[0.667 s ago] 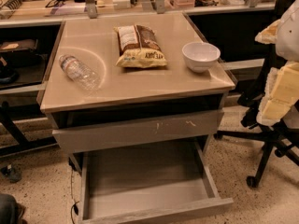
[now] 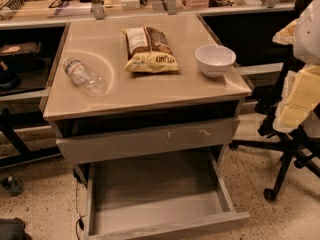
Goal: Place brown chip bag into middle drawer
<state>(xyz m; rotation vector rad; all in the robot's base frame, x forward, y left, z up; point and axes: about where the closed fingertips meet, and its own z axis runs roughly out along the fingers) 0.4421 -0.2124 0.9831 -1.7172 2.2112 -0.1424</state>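
The brown chip bag (image 2: pixel 150 49) lies flat on the tabletop (image 2: pixel 145 91), pale yellow end toward the front. The middle drawer (image 2: pixel 157 196) is pulled out wide below, its grey floor bare. My gripper (image 2: pixel 299 96) hangs off the table's right side with white and pale yellow parts showing at the right edge of the camera view. It is well apart from the bag and holds nothing that I can see.
A white bowl (image 2: pixel 215 60) stands right of the bag. A clear plastic bottle (image 2: pixel 85 77) lies on its side at the left. The scratched drawer front (image 2: pixel 150 140) above the open drawer is shut. An office chair base (image 2: pixel 280 154) stands at the right.
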